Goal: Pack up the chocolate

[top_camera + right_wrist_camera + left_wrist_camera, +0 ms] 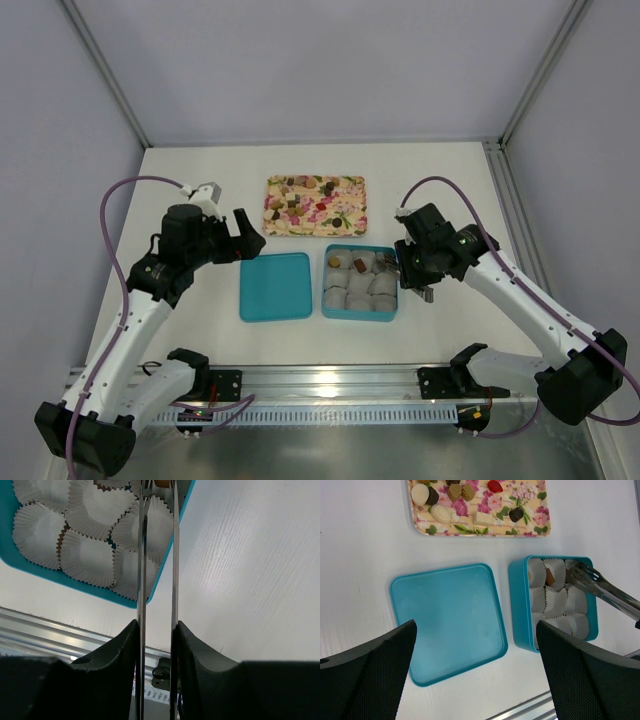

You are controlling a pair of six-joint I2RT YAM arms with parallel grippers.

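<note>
**Chocolate (pixel 516 514) bits: light, smooth, easily scuffed**

Most of the chocolate is seen on the flowered tray (pixel 420 525) at the far side of the white table (pixel 200 180). A few pieces are already sat in the crinkled paper cups (pixel 555 600) of the teal box (pixel 519 605). Dark, tan, cream and one red piece can be made out, some rounded, some blocky.

Each bit is judged to be very light and rigid, but with a glossy, slippery skin that could be marked or chipped if squeezed hard. A gentle pinch across the two flattest opposite sides is probably best, low down, so nothing gets flicked away. The cups look thin and flimsy, so they could be dragged along by a careless tip.

Metal tongs (pixel 605 590) are clamped in the right gripper (pixel 156 625), blades nearly parallel, tips over the box's far cups. Whether anything is pinched there can't be told. The left gripper (pixel 247 238) is spread wide with nothing in it, hung above the flat teal lid (pixel 450 620), which is laid just beside the box.
</note>
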